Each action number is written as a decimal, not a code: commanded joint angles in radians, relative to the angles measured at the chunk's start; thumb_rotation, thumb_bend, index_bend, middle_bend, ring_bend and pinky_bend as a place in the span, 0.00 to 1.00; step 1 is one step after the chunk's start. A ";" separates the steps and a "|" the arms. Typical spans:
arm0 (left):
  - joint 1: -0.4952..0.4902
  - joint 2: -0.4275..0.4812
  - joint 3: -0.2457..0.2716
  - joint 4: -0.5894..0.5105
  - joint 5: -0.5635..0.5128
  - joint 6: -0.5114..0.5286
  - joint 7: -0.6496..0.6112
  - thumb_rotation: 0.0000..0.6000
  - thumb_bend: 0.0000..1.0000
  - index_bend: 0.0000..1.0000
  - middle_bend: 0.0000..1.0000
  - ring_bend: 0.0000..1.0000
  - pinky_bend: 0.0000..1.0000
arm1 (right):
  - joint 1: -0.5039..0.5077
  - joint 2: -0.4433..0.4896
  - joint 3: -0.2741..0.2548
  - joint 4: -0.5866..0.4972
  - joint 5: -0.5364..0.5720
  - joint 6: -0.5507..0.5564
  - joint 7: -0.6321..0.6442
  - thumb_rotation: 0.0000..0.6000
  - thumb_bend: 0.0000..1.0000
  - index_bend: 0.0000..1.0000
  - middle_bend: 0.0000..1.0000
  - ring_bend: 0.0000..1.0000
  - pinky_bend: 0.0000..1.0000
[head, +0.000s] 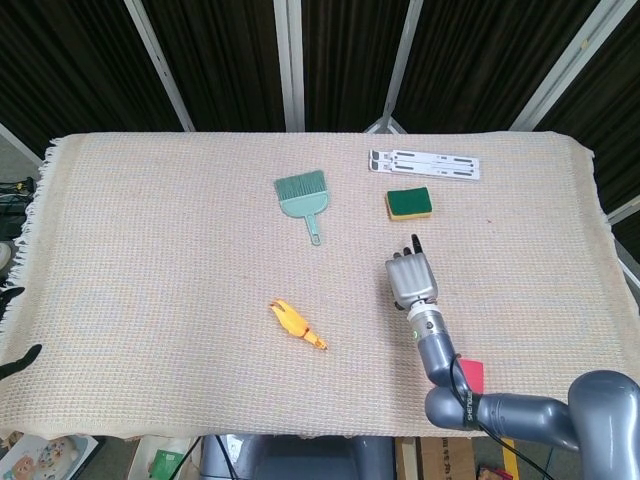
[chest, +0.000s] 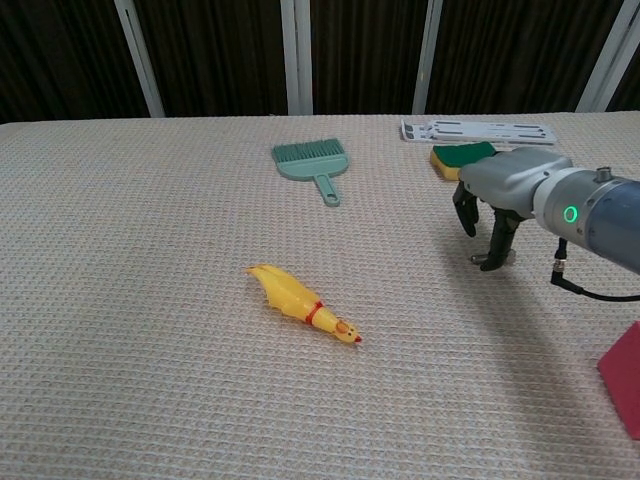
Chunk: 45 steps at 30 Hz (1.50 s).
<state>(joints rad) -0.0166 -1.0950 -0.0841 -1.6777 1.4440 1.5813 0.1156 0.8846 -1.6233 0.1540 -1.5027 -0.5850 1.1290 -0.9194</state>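
Right hand (chest: 497, 205) (empty), near sponge (chest: 462, 158)

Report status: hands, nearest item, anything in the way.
Right hand empty, fingers pointing down at the cloth. Left hand out of view. Sponge nearest, just beyond the right hand, untouched. Nothing between them.

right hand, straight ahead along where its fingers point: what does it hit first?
Probably the green-and-yellow sponge. In the head view the right hand points up-table, with bare cloth between. The white folding stand lies beyond. Depth is unclear; it might pass over it.
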 joint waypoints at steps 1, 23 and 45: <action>0.001 0.001 0.000 -0.001 0.001 0.003 -0.001 1.00 0.26 0.22 0.03 0.00 0.00 | 0.001 -0.009 -0.001 0.016 0.003 -0.008 0.001 1.00 0.15 0.57 0.37 0.25 0.03; -0.002 -0.003 0.003 -0.005 0.002 -0.004 0.014 1.00 0.26 0.22 0.03 0.00 0.00 | 0.005 -0.005 -0.002 0.036 0.013 -0.036 -0.003 1.00 0.24 0.57 0.37 0.25 0.04; -0.003 -0.004 0.007 -0.009 0.007 -0.006 0.021 1.00 0.26 0.22 0.03 0.00 0.00 | 0.010 -0.021 -0.010 0.054 0.027 -0.054 -0.007 1.00 0.28 0.58 0.37 0.25 0.04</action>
<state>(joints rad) -0.0193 -1.0990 -0.0766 -1.6864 1.4510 1.5752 0.1369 0.8945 -1.6439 0.1441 -1.4492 -0.5586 1.0756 -0.9261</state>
